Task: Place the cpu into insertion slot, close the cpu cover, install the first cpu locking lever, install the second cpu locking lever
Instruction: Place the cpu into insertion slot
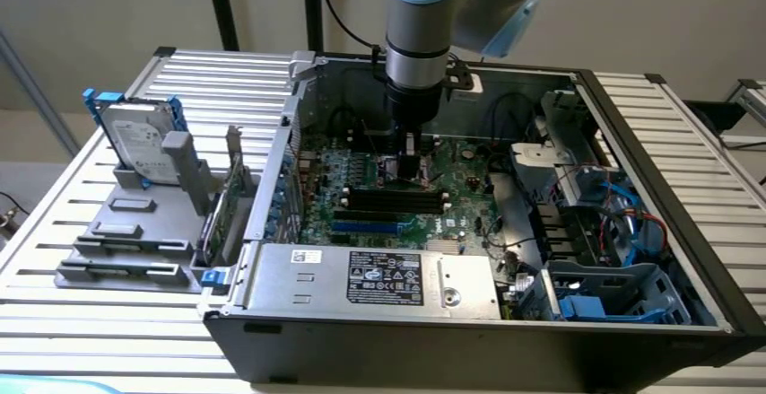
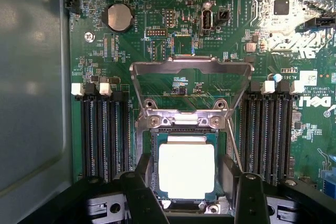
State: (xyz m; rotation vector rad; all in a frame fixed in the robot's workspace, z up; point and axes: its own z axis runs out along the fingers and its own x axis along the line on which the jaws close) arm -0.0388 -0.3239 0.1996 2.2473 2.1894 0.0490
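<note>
The cpu (image 2: 186,170), a pale square chip, lies flat in the insertion slot (image 2: 153,153) on the green motherboard (image 2: 157,14). The silver cpu cover (image 2: 191,68) stands swung open beyond the slot, hinged at the slot's edge. My gripper (image 2: 186,166) is right above the chip. Its dark fingers (image 2: 143,169) stand on either side of the cpu with a small gap on each side, so it is open and holds nothing. A thin locking lever (image 2: 234,148) runs alongside the socket. In the exterior view the gripper (image 1: 411,168) reaches down into the open computer case (image 1: 670,188).
Black memory slots (image 2: 102,135) flank the socket closely on both sides. A coin battery (image 2: 119,17) sits on the board. In the case are a power supply (image 1: 371,277) and blue drive bays (image 1: 611,295). A hard drive (image 1: 138,138) stands on a grey holder outside.
</note>
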